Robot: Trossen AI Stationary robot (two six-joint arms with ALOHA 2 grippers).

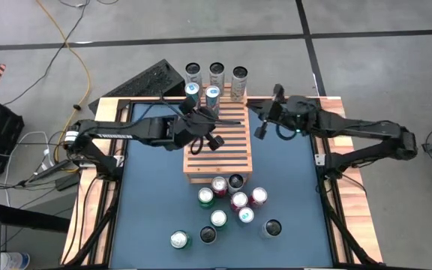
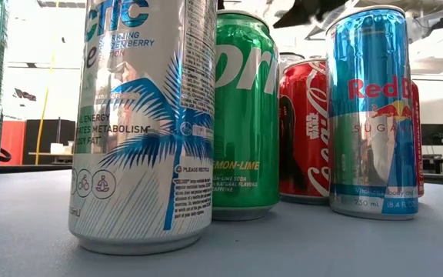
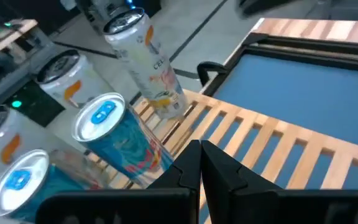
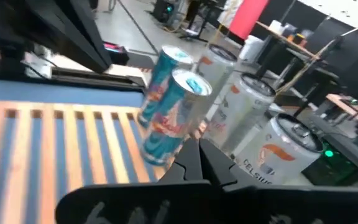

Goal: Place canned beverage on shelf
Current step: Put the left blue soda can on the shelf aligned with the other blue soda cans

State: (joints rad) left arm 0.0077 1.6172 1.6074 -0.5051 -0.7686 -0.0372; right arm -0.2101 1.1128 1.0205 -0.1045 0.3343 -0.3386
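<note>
The left gripper [image 1: 217, 142] hung over the shelf [image 1: 227, 154], near its middle, with its fingers [image 3: 194, 163] pressed together and nothing between them. That suggested it had no can in hand and was free to reach for another. The shelf itself sat in the middle of the blue table [image 1: 291, 187], its slats running across. At its far end stood two blue-topped cans [image 1: 202, 95], upright and close together, probably set there so the nearer slats stayed free for more. Just behind them, on the shelf's far edge, three silver cans [image 1: 216, 73] stood in a row. In front of the shelf a loose cluster of cans [image 1: 229, 199] waited on the table, red, green and silver, all upright and within easy reach of either arm. To the right, the right gripper [image 1: 262, 129] hovered just beside the shelf's far right corner, its fingers [image 4: 197, 158] also closed on nothing. It was moving close to the left arm's working space. The task seemed partly done, with most cans still waiting to be shelved.
</note>
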